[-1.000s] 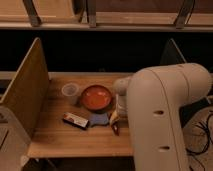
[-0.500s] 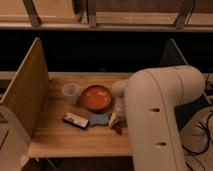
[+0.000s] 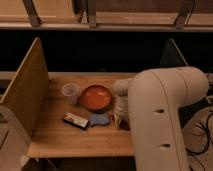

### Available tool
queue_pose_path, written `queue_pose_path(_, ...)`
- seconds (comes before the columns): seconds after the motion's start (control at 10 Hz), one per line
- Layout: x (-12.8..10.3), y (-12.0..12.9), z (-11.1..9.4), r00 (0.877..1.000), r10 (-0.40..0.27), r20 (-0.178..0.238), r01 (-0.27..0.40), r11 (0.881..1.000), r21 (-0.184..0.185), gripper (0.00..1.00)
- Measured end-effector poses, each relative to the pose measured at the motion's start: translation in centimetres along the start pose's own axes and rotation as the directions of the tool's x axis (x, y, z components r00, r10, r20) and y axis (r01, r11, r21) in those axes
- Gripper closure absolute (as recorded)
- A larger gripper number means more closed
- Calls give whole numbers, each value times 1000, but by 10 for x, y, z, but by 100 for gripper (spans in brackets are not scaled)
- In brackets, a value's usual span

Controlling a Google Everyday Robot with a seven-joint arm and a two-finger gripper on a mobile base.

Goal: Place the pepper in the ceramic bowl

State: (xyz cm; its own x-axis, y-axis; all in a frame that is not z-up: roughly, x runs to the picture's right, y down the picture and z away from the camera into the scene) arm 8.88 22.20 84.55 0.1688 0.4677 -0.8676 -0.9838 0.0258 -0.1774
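Observation:
The ceramic bowl is round, shallow and orange-red, and stands in the middle of the wooden table. My gripper hangs from the big white arm and is down at the table top. It sits just right of the bowl's near edge and beside a blue flat item. A small dark red shape, which I take for the pepper, shows right at the gripper's lower end. Most of it is hidden by the gripper and the arm. I cannot make out whether it is held.
A translucent plastic cup stands left of the bowl. A red-and-white flat box lies near the front, left of the blue item. A wooden side panel walls the table's left, a dark panel its right.
The arm has drifted slightly. The gripper stays low at the same spot, right of the blue item. The bowl, cup and box have not moved.

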Motion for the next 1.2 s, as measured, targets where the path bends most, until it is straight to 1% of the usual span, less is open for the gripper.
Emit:
queue_pose_path(0.1,1,9,0,1000,-21,-1,21,1000,-13,96)
queue_pose_path(0.2,3,17,0,999,-48,-10,48,999,-21,100)
queue_pose_path(0.4,3,27,-5,996,-91,-7,90,996,-26,100)
queue_pose_path(0.5,-3,39,-13,992,-129,8,129,992,-17,100)
queue_pose_path(0.6,-8,46,-21,988,-154,22,154,988,0,100)
queue_pose_path(0.8,-25,60,-53,976,-204,74,199,978,70,100)
queue_pose_path(0.9,-35,67,-74,969,-223,103,210,970,122,100)
queue_pose_path(1.0,-43,74,-89,964,-238,122,217,963,160,100)
queue_pose_path(1.1,-53,83,-104,956,-261,134,230,950,210,100)
queue_pose_path(1.2,-63,91,-114,950,-281,135,243,938,247,100)
